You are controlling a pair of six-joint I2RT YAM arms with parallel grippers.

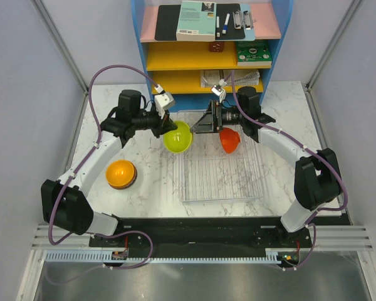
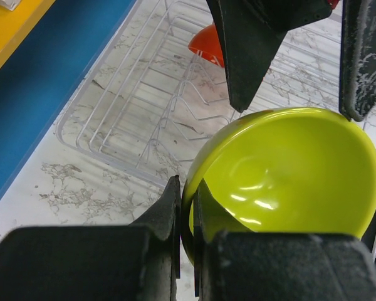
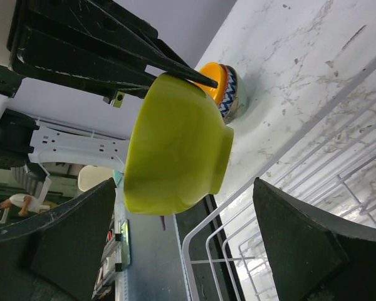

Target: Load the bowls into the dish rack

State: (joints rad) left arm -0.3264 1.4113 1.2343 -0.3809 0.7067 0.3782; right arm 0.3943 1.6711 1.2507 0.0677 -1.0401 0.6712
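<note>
Tightly, left jaws pinch lime-green bowl (image 1: 177,139) by dish rack (image 1: 220,199) edge; right jaws gape empty.

My left gripper (image 2: 187,188) pinches the rim of the glossy lime-green bowl (image 1: 177,137), which is tilted over the far-left corner of the shallow silvery wire dish rack (image 1: 219,182). A glossy red bowl (image 1: 229,139) leans inside the rack's far end. A glossy orange bowl (image 1: 120,172), nested in a blue-white patterned bowl (image 3: 230,94), sits well to the rack's left.

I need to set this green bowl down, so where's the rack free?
Free: the near half of the dish rack, bare wire nearer the arm bases than the red bowl. Crowded: its far end, where the left gripper holding the lime-green bowl, the open right gripper and the red bowl bunch together.
</note>
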